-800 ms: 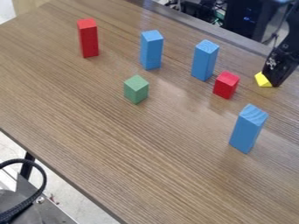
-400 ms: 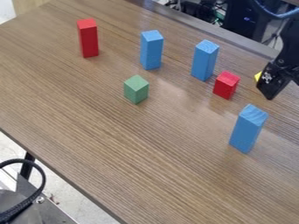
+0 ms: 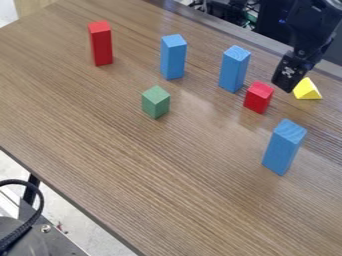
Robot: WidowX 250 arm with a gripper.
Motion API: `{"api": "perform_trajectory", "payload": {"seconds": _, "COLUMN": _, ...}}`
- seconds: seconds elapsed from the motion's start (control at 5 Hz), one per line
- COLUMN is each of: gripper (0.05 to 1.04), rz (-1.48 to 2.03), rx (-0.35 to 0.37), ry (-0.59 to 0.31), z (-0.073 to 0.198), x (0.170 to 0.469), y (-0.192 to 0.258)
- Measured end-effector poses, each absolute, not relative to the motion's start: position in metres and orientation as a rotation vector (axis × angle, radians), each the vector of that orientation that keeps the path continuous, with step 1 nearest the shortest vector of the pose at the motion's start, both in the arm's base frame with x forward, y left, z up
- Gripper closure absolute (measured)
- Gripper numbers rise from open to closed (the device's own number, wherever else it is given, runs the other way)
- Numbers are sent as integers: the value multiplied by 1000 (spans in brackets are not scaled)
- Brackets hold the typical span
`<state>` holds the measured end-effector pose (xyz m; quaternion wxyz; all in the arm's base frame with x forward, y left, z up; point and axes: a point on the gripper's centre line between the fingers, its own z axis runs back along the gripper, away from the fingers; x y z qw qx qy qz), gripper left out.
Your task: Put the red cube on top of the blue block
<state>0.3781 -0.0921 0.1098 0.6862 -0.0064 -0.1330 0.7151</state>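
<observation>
The black gripper [image 3: 287,84] hangs at the upper right of the camera view, just right of and above the small red cube [image 3: 258,97]; whether it touches the cube I cannot tell. The cube sits on the table. Three tall blue blocks stand upright: one [image 3: 234,69] just left of the cube, one [image 3: 173,57] farther left, and one [image 3: 284,147] below and to the right, nearer the camera.
A yellow triangular block [image 3: 307,90] lies right of the gripper. On the left side of the table [image 3: 167,200] stand a tall red block [image 3: 101,43] and a green cube [image 3: 155,102]. The table's far edge runs behind the arm.
From the right side, the gripper has moved left toward the red cube, passing the yellow block and uncovering it. The blocks have stayed where they were.
</observation>
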Motion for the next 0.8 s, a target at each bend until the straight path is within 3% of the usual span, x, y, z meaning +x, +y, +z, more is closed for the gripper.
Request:
{"api": "perform_trajectory", "payload": {"seconds": 0.6, "gripper": 83, "rz": 1783, "rx": -117, "ry": -308, "z": 91, "x": 388, "y": -71}}
{"api": "perform_trajectory", "payload": {"seconds": 0.8, "gripper": 83, "rz": 1753, "rx": -158, "ry": -252, "z": 89, "x": 391, "y": -68}}
